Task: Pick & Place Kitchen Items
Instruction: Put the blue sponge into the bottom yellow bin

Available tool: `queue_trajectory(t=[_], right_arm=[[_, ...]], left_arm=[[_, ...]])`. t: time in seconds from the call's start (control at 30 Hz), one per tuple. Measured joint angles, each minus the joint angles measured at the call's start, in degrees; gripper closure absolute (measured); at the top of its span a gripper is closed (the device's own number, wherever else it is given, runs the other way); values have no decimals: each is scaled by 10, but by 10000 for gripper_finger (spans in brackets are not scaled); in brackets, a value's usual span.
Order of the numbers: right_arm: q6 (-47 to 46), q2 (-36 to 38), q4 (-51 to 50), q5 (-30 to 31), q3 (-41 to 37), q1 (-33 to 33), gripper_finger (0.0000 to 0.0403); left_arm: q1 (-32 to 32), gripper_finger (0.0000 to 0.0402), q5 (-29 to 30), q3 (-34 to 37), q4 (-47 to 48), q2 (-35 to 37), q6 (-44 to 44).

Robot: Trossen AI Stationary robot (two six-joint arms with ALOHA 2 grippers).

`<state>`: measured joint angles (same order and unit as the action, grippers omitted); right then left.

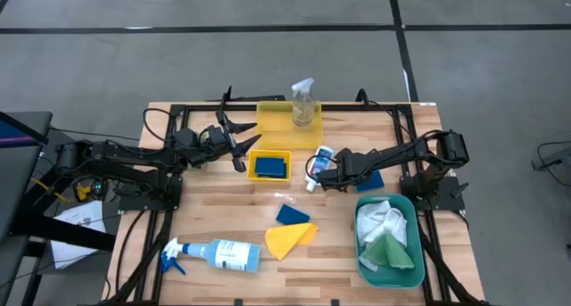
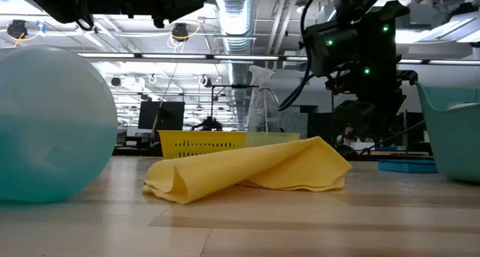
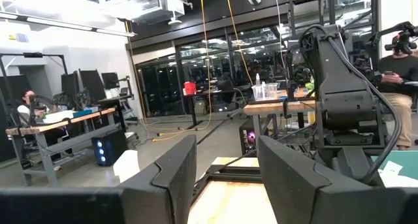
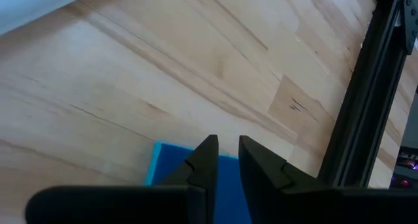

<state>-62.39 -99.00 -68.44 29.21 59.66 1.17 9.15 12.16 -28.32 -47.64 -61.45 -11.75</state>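
My left gripper (image 1: pixel 239 149) is open and empty, held level beside a small yellow tray (image 1: pixel 269 153) that holds a blue sponge (image 1: pixel 269 168). My right gripper (image 1: pixel 323 176) is all but shut, with a narrow slit between its fingers (image 4: pixel 225 155), and holds nothing. It hovers low beside the small white blue-labelled bottle (image 1: pixel 317 163), which lies on the table. Another blue sponge (image 4: pixel 171 166) lies flat under the right arm. A third sponge (image 1: pixel 292 214) and the yellow cloth (image 1: pixel 290 240) lie on the table in the middle. The blue-white spray bottle (image 1: pixel 214 253) lies on its side at the near left.
The clear spray bottle (image 1: pixel 303 102) stands upright on a larger yellow tray (image 1: pixel 272 128) at the far edge. The teal bin (image 1: pixel 407 263) at the near right holds white (image 1: pixel 379 219) and green (image 1: pixel 385 251) cloths. Black frame rails (image 1: pixel 357 109) run along the table's edges.
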Motion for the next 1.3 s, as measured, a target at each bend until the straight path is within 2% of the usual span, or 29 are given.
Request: queue_trajectory(t=[0.5, 0.83, 1.3], right_arm=[[-6, 0, -7, 4, 0, -10, 349], [22, 0, 70, -68, -34, -4, 349], [28, 0, 99, -83, -34, 23, 349]], left_arm=[[0, 242, 0, 0, 0, 0, 0], [0, 242, 0, 0, 0, 0, 0], [0, 242, 0, 0, 0, 0, 0]])
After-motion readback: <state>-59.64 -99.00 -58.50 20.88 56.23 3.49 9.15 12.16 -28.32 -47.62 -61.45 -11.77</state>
